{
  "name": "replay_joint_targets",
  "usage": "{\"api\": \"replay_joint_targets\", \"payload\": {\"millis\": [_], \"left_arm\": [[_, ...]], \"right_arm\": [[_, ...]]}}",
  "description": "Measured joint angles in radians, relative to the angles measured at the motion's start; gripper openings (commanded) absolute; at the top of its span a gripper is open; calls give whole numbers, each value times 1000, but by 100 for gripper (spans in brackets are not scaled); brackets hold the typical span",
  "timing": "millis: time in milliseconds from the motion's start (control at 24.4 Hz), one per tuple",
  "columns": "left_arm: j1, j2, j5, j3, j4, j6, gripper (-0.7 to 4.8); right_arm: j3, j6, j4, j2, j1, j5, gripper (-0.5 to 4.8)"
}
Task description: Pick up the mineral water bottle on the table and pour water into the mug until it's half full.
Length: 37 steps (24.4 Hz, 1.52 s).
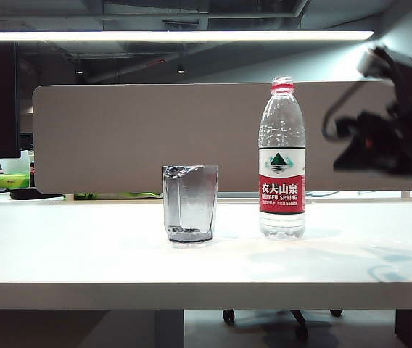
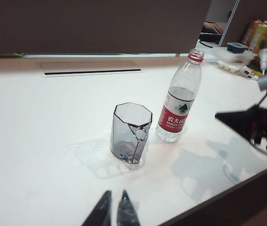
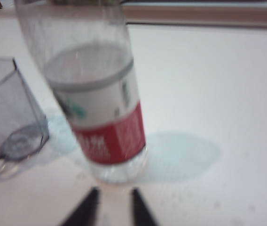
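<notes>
Left gripper (image 2: 113, 209) nearest, over the table's (image 1: 83, 254) front edge, tips almost touching, holding nothing. Beyond it the mug (image 2: 130, 133) stands upright, empty. Mineral water bottle (image 1: 282, 159) just beside it, upright, uncapped (water (image 2: 179, 92) sits just above the label). Right gripper (image 3: 113, 205) faces the bottle's base, jaws slightly apart, nothing held.
</notes>
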Motion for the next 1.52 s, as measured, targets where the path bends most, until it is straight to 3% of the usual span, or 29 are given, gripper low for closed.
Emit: {"api": "replay_joint_targets", "payload": {"millis": [82,164,534,1150,1191,1232,1273,1519], "left_arm": [[0,3,-3,0,-3,0,22],[0,3,-3,0,-2,0,21],[0,7,-3,0,-12,0,22],[0,7,-3,0,-15,0,21],[0,7,-3,0,-16,0,21],[0,7,-3,0,-16,0,21],[0,7,-3,0,-16,0,21],[0,7,-3,0,-40,0,22]], "right_arm": [[-69,16,109,26,0,-1,433],[-129,20,250,61,0,-1,479],[20,23,423,353,4,-48,479],[378,-9,403,610,38,-91,479],[387,-9,394,614,38,-90,464],[397,-9,380,616,37,-90,411],[400,-9,375,616,38,-91,319],[404,-14,374,615,38,-94,271]]}}
